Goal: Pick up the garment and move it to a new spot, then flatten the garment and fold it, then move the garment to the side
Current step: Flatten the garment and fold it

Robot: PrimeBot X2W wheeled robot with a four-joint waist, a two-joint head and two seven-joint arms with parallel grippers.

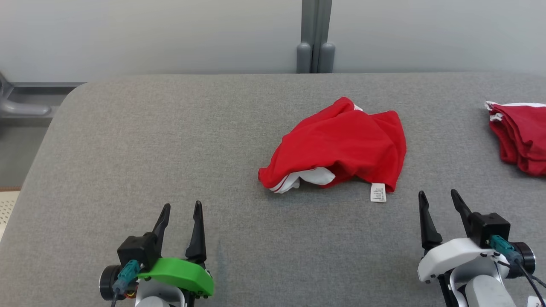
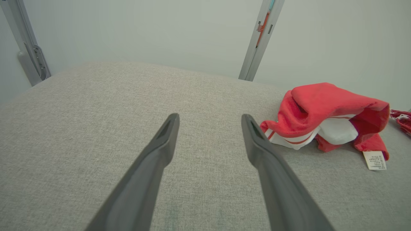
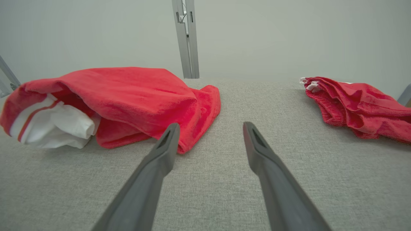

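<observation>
Plainly, left gripper (image 1: 182, 204) and right gripper (image 1: 438, 192) gape empty; second garment (image 1: 520, 136) runs off-frame.

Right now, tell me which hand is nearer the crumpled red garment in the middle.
Right. The right hand is close by the garment, near its label; the left hand is farther off, on its striped side.

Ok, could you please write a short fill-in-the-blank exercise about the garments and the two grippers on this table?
The crumpled garment in the middle of the grey table is mostly ____.
Its small care label is ____.
A second garment lies at the table's ____ edge.
The left gripper and the right gripper both stand ____, holding nothing.
Missing words: red, white, right, open.
</observation>
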